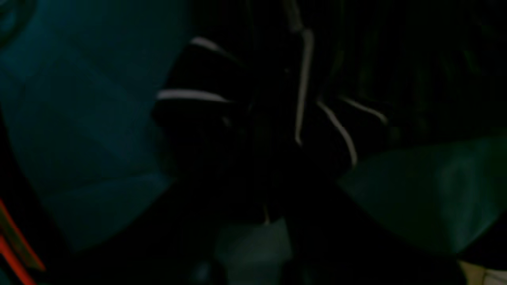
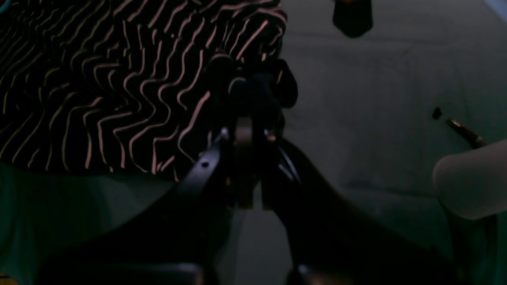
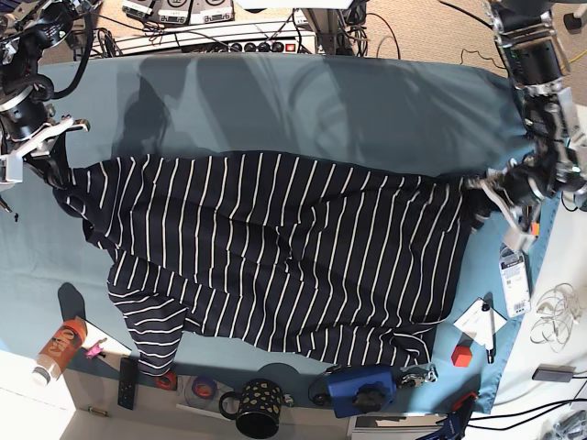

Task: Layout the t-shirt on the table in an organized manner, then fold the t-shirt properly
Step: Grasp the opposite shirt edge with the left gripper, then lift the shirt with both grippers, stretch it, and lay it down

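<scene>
— T-shirt (image 3: 275,247)?
— Spread across teal surface (image 3: 275,101), near front-edge mug (image 3: 258,409); contents unseen.
— Fingers?
— Left fingers (image 3: 486,190) pinched on one edge, right fingers (image 2: 247,89) clamped on opposite edge.

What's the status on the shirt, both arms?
Left gripper shut on t-shirt edge, right gripper shut on the opposite edge. Shirt stretched between them across the table, lower part rumpled. Mug and blue device near the hem.
</scene>
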Action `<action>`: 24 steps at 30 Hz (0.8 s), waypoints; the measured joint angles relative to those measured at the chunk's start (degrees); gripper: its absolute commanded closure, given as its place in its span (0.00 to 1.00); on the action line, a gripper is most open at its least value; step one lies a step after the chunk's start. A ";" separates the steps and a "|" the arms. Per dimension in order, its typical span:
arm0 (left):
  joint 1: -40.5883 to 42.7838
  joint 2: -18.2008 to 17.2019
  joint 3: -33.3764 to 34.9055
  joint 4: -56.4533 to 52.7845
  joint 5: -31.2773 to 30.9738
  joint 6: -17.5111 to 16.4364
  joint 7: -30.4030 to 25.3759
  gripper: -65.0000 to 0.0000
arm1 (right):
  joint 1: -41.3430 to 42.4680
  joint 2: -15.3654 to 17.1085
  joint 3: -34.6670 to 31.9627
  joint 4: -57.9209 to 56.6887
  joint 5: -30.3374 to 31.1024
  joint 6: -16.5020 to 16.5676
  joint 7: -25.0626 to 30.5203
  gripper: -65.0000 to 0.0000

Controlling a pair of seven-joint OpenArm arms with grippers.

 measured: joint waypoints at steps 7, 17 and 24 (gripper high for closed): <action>0.24 -0.70 -0.55 7.69 0.11 0.13 3.89 1.00 | 0.00 0.00 0.00 0.00 0.44 0.00 0.17 1.00; 0.26 -1.40 -13.88 22.21 2.51 -0.09 -2.75 1.00 | 1.68 0.81 0.00 0.00 1.88 0.15 7.87 1.00; 10.62 -1.51 -14.25 23.89 -1.42 -0.02 1.88 1.00 | 2.05 0.79 2.05 0.00 12.83 0.17 2.60 1.00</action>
